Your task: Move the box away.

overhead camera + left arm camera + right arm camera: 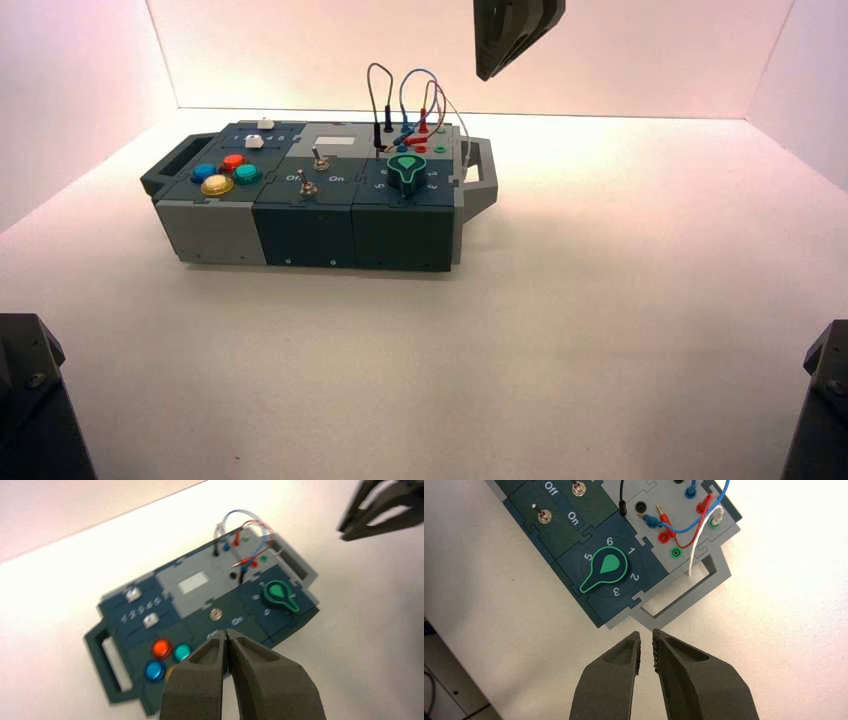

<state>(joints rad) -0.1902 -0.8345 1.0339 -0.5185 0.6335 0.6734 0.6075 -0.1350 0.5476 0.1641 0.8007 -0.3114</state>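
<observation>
While dark arm sections [35,400] are filling both near corners, I'm watching over bare pale counter [400,370]. My left hand [227,635] is hovering above the box [303,235], fingers together, nothing between them; from its wrist they're covering part of the front edge.

Box: it is sitting on the left part of the counter, toward the back, end handles pointing left and right, touching neither hand. Along its near side, left to right: round buttons, yellow [217,185], blue [204,172], red [234,161], green [247,174]; two toggle switches [544,516] by the "Off"/"On" lettering; green knob [609,564], its pointer aiming between 5 and 3. Grey handle [689,600] is sticking out past the knob end, dark handle [178,163] past the button end.

Farther back, two white sliders [133,594] are sitting at left, a pale rectangular panel [193,582] mid-box, and black, blue, red and white wires [694,528] are looping over the sockets at right. My right hand [647,632] is hanging off the box's right end, near the grey handle, fingers slightly apart, holding nothing. Pale wall [640,60] is closing off the back.
</observation>
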